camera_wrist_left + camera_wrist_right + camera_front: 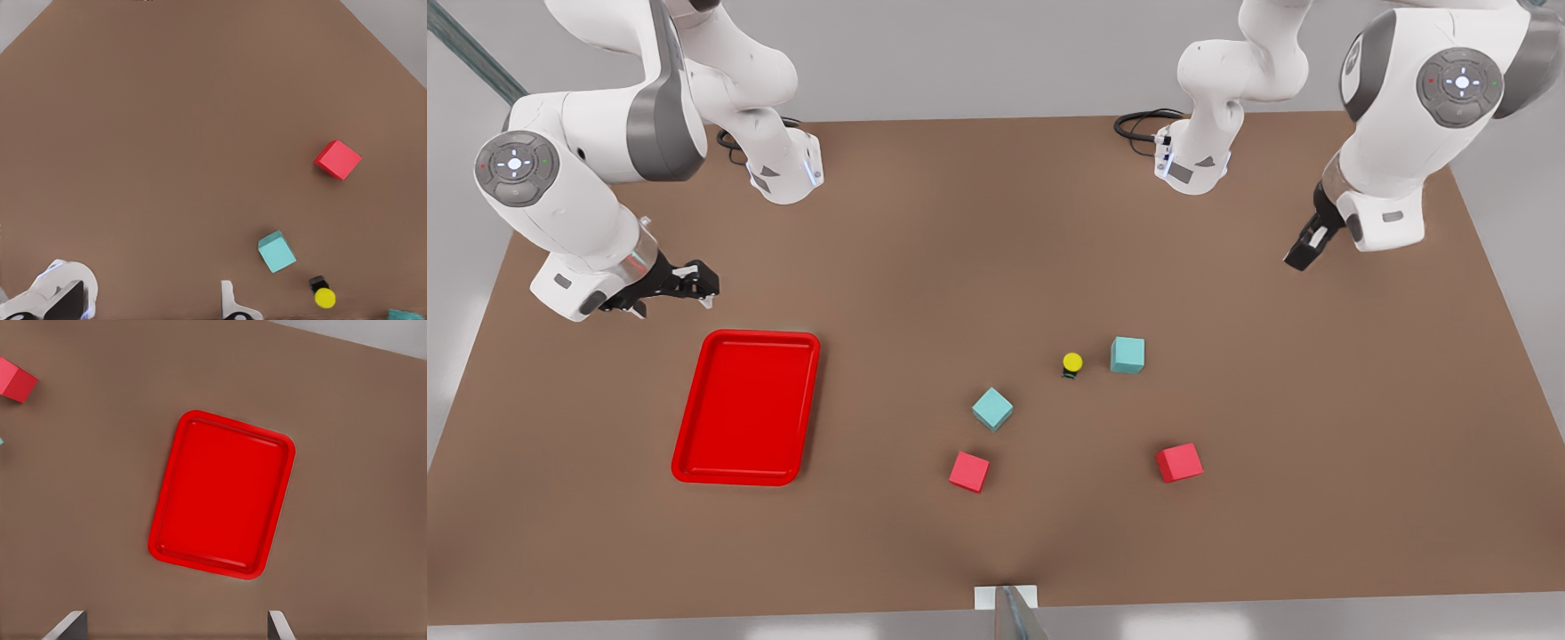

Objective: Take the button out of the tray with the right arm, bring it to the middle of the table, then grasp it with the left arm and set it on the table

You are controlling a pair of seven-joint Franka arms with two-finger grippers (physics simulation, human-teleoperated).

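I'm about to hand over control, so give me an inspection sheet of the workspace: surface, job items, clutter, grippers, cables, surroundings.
Surface: brown table, flat.
Job's things: red tray holds nothing; button stands on the table between the teal cubes.
Clutter: two teal cubes, two red cubes.
Grippers: right gripper open, above the tray's far end; left gripper open, raised at the front view's right.
Cables: black loops by the arm bases.
Surroundings: grey walls.

Brown table (pixel 996 222) — tray (pixel 747 407), button (pixel 1072 363), teal cubes (pixel 1127 355), red cubes (pixel 1178 462).
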